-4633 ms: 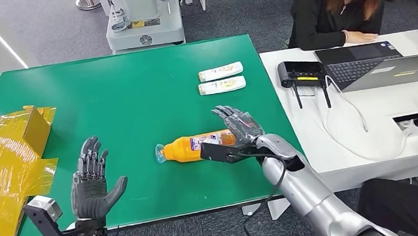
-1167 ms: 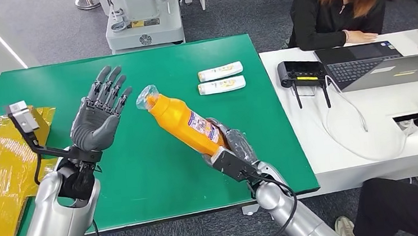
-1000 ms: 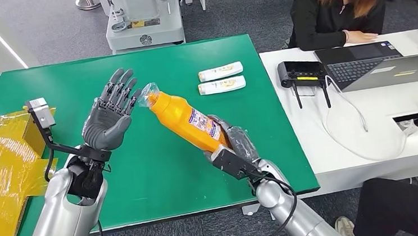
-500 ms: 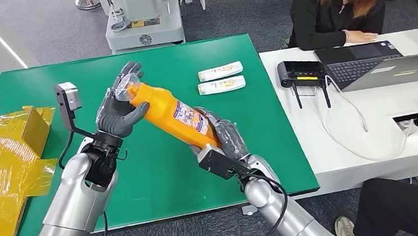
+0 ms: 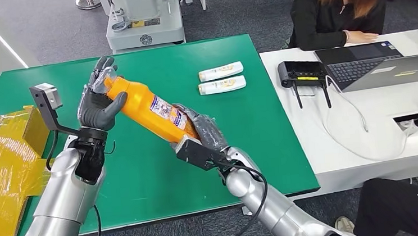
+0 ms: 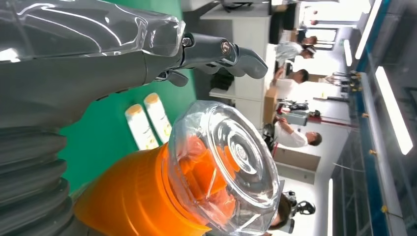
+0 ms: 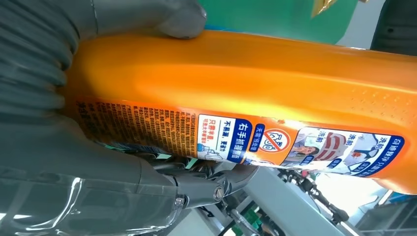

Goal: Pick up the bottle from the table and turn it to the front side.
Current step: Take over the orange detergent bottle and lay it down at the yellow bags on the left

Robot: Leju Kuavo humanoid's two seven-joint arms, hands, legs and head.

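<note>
An orange bottle (image 5: 148, 108) with a clear cap and a printed label hangs tilted above the green table (image 5: 143, 174). My right hand (image 5: 203, 134) grips its base end, with the label (image 7: 275, 142) facing the right wrist camera. My left hand (image 5: 99, 102) holds the neck end, thumb under the bottle and fingers by the clear cap (image 6: 223, 164). The bottle (image 6: 133, 196) fills much of the left wrist view, and the bottle (image 7: 246, 78) lies along my right palm.
Two small white tubes (image 5: 221, 78) lie at the table's far right. Crumpled yellow packaging (image 5: 8, 167) covers the left edge. A white desk (image 5: 366, 134) with a router (image 5: 303, 74) and laptops stands to the right, where a person (image 5: 344, 6) sits.
My right hand lifted the bottle off the table and carried it left. My left hand rose from the near edge and took hold of the neck end. Both moved further left.
</note>
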